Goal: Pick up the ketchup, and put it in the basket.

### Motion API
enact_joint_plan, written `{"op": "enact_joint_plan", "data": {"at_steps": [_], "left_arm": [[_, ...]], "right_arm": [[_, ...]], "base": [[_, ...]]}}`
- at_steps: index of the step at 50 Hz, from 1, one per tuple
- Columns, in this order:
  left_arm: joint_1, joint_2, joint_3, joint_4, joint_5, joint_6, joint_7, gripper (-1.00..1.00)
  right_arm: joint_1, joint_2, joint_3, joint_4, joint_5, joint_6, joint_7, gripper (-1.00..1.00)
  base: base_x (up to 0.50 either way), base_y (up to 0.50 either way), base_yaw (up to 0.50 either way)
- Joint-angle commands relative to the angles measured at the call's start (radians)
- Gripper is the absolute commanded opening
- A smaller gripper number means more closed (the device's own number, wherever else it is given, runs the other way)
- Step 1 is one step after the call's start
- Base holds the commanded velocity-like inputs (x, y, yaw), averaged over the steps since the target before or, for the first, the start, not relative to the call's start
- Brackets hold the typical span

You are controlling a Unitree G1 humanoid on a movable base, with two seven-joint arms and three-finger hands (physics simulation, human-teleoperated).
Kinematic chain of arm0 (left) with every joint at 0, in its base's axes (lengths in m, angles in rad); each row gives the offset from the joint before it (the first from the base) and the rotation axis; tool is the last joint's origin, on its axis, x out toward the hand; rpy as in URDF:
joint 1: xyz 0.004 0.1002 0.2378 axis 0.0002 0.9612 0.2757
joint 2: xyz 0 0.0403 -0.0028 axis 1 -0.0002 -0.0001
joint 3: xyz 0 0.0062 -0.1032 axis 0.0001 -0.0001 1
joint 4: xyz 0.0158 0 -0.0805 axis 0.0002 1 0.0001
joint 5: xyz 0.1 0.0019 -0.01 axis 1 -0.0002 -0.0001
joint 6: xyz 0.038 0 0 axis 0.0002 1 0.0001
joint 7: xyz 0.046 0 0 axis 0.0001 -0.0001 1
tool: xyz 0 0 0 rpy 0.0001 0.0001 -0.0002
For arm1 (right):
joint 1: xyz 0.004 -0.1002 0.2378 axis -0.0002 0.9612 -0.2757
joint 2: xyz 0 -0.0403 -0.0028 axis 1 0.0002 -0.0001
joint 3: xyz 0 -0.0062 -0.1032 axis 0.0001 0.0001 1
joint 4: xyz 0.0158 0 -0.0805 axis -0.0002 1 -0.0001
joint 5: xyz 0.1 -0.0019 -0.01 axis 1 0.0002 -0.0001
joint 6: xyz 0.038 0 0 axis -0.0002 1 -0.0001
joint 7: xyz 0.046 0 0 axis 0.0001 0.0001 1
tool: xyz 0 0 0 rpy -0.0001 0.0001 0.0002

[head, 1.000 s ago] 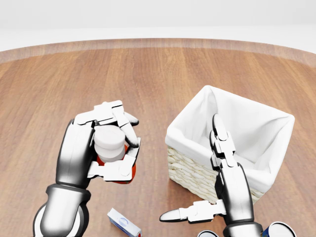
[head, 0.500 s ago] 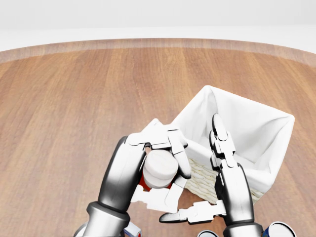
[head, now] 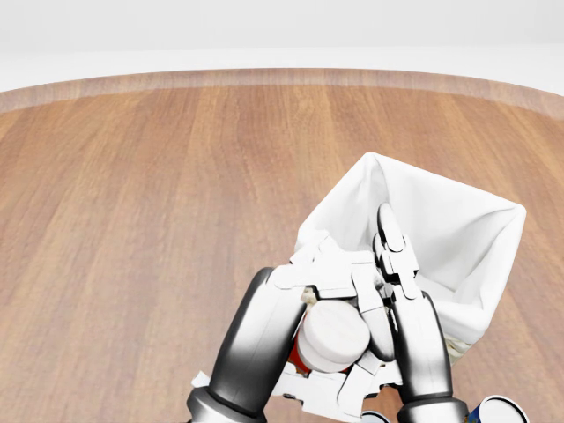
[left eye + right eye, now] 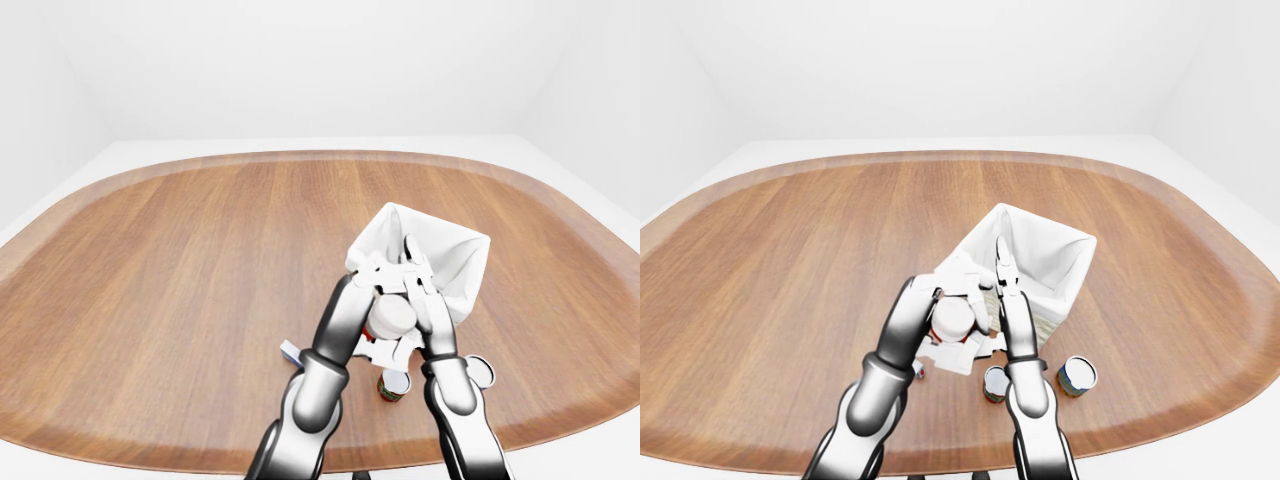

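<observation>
The oval brown wooden bench [image 4: 180,260] carries a square wicker basket lined with white cloth [image 3: 458,229]. The left robot hand [image 3: 330,339] grips a red ketchup bottle with a white cap [image 3: 330,335], raised just beside the basket's near-left wall. The right robot hand [image 3: 397,264] stands with fingers extended, empty, against that basket. Two small cans [image 4: 1077,375] sit near the bench's bottom edge.

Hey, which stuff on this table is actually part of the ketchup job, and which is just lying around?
Part of the job:
- ketchup, gripped in the left hand
- basket, white-lined wicker

Just lying about:
- two cans near the table's edge
- small box, mostly hidden by the left arm
- right hand, open, holding nothing
</observation>
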Motion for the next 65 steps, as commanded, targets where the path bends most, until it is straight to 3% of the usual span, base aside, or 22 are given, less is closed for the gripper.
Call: {"op": "enact_joint_plan", "data": {"at_steps": [1,23,24,25,50,65], "left_arm": [[0.009,0.000,-0.059,-0.023,-0.027,0.000,0.059,-0.91],[0.014,0.002,-0.085,-0.015,-0.027,0.000,0.069,-0.91],[0.014,0.001,-0.082,-0.027,-0.026,0.000,0.070,0.06],[0.012,-0.001,-0.078,-0.030,-0.028,0.000,0.070,1.00],[0.021,0.010,-0.080,-0.023,-0.028,0.000,0.079,1.00],[0.027,0.034,-0.015,-0.092,-0.044,0.000,0.060,1.00]], "right_arm": [[0.000,-0.001,-0.001,0.003,-0.002,-0.004,0.000,1.00],[0.004,-0.001,-0.003,-0.004,-0.003,-0.005,0.000,1.00],[0.019,-0.006,0.005,-0.014,0.008,-0.038,0.015,-1.00],[0.019,-0.007,0.004,-0.010,0.010,-0.044,0.017,-1.00],[0.016,-0.004,0.006,0.010,-0.001,-0.054,0.015,-1.00],[0.013,-0.004,0.012,0.014,-0.007,-0.055,0.012,-1.00]], "base": [[0.00,0.00,0.00],[0.00,0.00,0.00],[0.00,0.00,0.00],[0.00,0.00,0.00],[0.00,0.00,0.00],[0.00,0.00,0.00]]}}
